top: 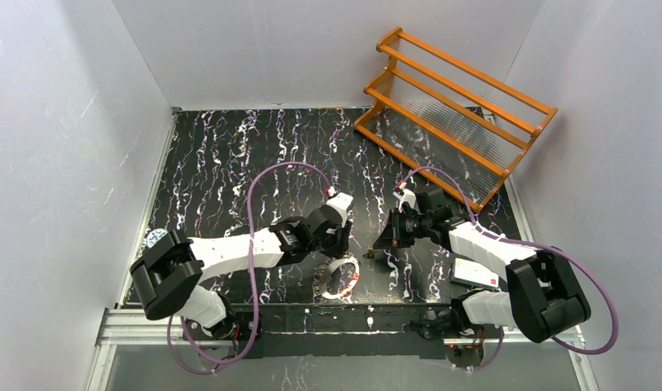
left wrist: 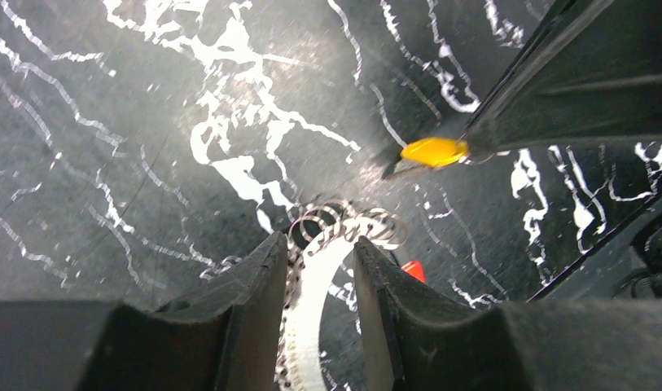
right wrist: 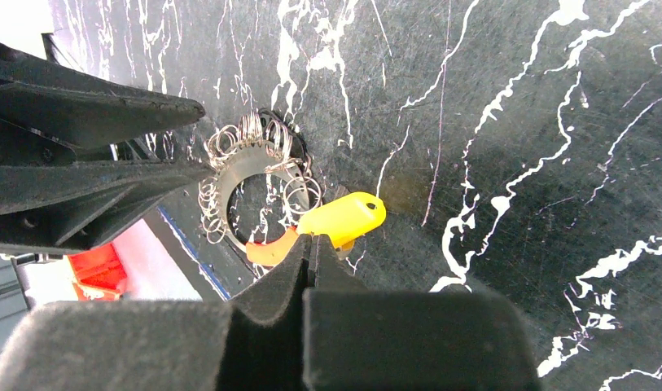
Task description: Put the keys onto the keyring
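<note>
White walls (top: 67,122) boxed black marble table (top: 230,147) — left gripper (left wrist: 319,244) gaped astride keyring (left wrist: 309,293), right gripper (right wrist: 311,240) pinched yellow key (right wrist: 345,217).

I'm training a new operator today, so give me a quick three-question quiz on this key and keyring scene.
1. True or false: the right end effector is open and empty.
2. What stands at the far right corner of the table? A) orange rack B) blue bin C) bowl
3. Fill in: the left end effector has its fingers on either side of the ___.
Key: 1 false, it is shut on the yellow key. 2 A. 3 keyring.
</note>
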Motion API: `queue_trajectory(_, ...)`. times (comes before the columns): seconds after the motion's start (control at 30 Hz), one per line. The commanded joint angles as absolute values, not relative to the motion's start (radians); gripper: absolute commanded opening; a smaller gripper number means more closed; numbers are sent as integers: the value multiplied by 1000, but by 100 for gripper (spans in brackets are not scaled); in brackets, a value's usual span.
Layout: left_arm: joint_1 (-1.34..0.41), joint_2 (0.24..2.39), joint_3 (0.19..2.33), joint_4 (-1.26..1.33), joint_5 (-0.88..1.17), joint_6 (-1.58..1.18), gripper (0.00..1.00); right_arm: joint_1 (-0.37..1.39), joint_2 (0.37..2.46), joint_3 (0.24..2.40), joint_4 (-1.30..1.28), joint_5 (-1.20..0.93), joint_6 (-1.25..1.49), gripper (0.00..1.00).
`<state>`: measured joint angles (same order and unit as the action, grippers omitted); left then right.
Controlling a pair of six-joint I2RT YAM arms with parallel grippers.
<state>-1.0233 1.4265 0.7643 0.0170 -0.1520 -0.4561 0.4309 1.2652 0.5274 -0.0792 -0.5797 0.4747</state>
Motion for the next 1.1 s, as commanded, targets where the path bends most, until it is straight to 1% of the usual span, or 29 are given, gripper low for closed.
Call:
queue_trajectory(0.0,-1023,1480,833,64,-105,-421,34,423,1272,561,-60,-599,466,1)
queue_trajectory(0.17,-1025,1549,865,71,-71,-396,34,423,1272,558,-60,-600,467,1)
queue_trajectory(0.37,-1029,1589,868,69,-64,-384,29,422,1271,557,-60,-600,466,1)
queue_trajectory(0.5,-1032,1604,858,69,-58,-379,22,420,1272,557,-58,-600,466,1)
queue_trajectory(0.67,-1034,1606,855,66,-44,-369,8,420,1275,559,-58,-601,466,1)
queue_trajectory(0.8,-1034,1583,855,55,-47,-359,0,419,1279,561,-56,-604,466,1)
queue_trajectory(1.07,-1034,1488,825,51,-47,-344,0,419,1281,575,-59,-622,456,1)
